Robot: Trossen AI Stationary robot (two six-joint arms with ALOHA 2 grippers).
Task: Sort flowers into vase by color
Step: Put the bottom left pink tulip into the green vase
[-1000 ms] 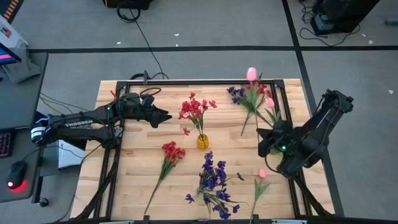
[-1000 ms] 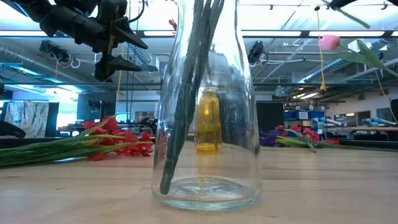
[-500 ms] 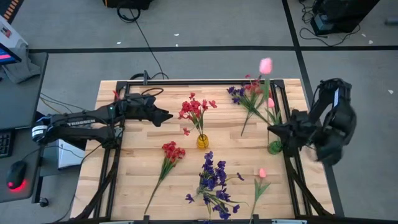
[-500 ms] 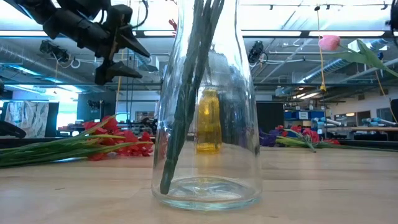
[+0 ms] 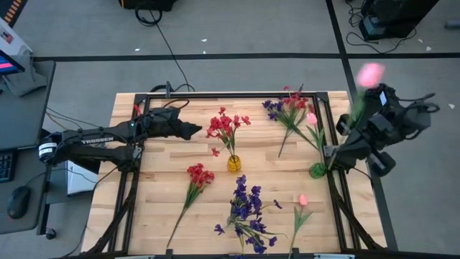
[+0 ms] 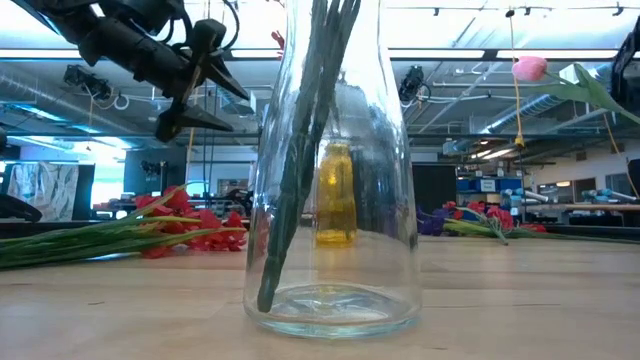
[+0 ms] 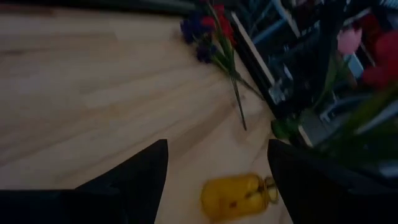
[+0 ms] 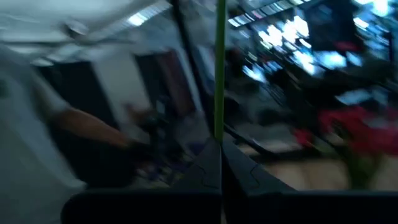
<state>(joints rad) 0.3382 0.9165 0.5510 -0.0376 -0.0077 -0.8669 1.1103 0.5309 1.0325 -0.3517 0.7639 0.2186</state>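
Note:
My right gripper (image 5: pixel 350 124) is shut on a pink tulip (image 5: pixel 370 73) and holds it high over the table's right edge. My left gripper (image 5: pixel 192 131) hovers open at the far left, next to the red blooms (image 5: pixel 226 128) that stand in a small yellow vase (image 5: pixel 234 164). A green vase (image 5: pixel 318 170) at the right holds another pink tulip (image 5: pixel 311 119). Purple blooms (image 5: pixel 246 205) stand in a clear glass vase (image 6: pixel 330 200) at the near middle. On the wood lie a red sprig (image 5: pixel 195 178), a pink tulip (image 5: pixel 302 203) and a mixed bunch (image 5: pixel 287 108). My right gripper pinches the tulip's thin green stem (image 8: pixel 219 124) between its two shut fingers, well below the bloom. The stem rises from the fingertips to the bloom (image 5: pixel 370 73). The flower is lifted clear of the table and of the vases.
A black metal frame (image 5: pixel 215 94) runs round the tabletop, and its right rail passes close to the green vase. Bare wood (image 5: pixel 154 173) lies at the near left. Cables and a monitor sit on the floor and desk to the left.
My right gripper has risen and swung toward the table's right edge, tipping from pointing down to about level. The pink tulip has gone with it, its bloom moving from over the far bunch to beyond the right edge. My left gripper has rolled a little, staying open.

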